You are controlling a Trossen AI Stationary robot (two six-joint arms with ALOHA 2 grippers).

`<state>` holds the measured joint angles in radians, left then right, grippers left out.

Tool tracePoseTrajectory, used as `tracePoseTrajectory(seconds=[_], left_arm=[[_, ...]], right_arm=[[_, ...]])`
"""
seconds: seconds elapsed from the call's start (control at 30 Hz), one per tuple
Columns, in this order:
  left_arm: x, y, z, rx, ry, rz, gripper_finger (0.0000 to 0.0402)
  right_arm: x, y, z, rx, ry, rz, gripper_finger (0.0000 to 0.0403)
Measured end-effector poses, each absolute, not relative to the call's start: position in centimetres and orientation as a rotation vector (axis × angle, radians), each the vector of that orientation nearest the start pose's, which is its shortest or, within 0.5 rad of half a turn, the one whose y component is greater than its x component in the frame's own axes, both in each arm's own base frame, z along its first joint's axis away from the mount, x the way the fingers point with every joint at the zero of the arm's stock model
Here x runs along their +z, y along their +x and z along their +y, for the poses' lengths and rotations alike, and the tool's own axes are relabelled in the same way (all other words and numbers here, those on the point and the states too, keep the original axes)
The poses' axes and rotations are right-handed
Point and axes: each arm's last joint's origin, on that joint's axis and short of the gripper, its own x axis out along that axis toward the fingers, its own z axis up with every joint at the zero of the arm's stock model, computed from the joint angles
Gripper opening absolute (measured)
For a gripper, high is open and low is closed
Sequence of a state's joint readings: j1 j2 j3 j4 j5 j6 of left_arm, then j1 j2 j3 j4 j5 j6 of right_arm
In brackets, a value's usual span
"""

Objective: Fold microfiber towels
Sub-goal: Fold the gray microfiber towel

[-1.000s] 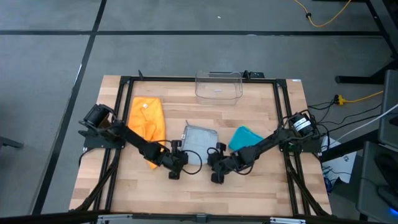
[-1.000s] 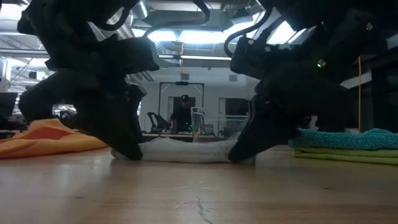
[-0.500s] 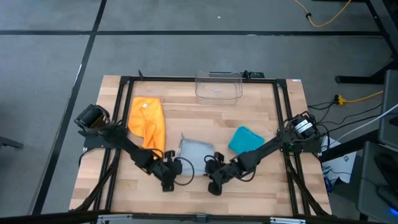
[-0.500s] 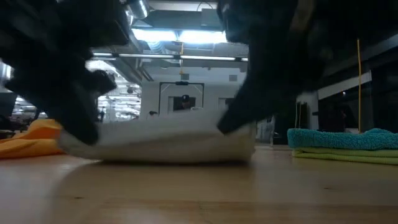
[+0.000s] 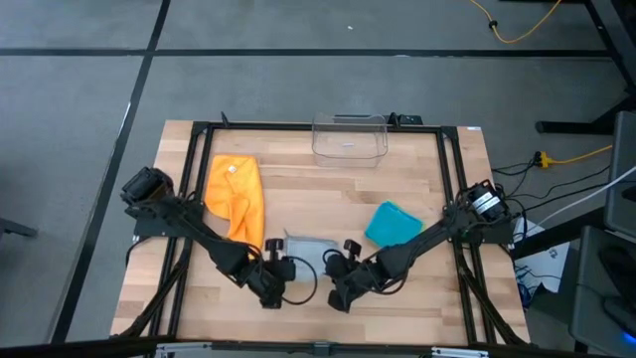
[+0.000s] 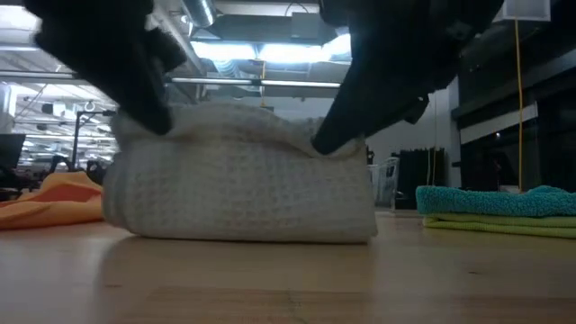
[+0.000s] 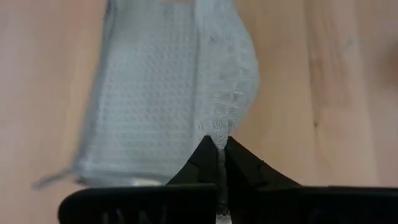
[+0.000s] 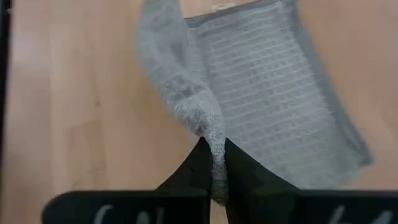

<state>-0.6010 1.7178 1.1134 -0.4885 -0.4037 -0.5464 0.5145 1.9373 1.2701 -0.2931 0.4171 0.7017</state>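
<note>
Both arms reach in low at the table's (image 5: 417, 179) front edge. The left gripper (image 7: 217, 149) and the right gripper (image 8: 213, 152) each pinch a corner of the light grey towel (image 5: 303, 249), lifting its near edge. The orange towel (image 5: 235, 189) and the teal towel (image 5: 393, 222) lie apart.

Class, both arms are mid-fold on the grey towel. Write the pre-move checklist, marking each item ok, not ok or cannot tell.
1. Left pincer shut on the grey towel: ok.
2. Right pincer shut on the same towel: ok.
3. Both towel edges lifted evenly: cannot tell.
4. Orange towel clear of the fold: ok.
5. Teal towel stacked aside, untouched: ok.
6. Clear bin out of the way: ok.
</note>
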Motion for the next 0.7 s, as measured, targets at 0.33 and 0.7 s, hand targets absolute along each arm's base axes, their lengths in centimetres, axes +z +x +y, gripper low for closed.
tracePoseTrajectory(seconds=[0.33, 0.7], left_arm=[[19.1, 30.1, -15.0, 0.143, 0.062, 0.989, 0.0000], [18.4, 30.9, -12.5, 0.214, 0.039, 1.054, 0.0010]], right_arm=[[16.5, 35.5, 16.4, -0.356, 0.188, 0.849, 0.0018], [16.4, 36.3, 14.1, -0.419, 0.202, 0.857, 0.0068]])
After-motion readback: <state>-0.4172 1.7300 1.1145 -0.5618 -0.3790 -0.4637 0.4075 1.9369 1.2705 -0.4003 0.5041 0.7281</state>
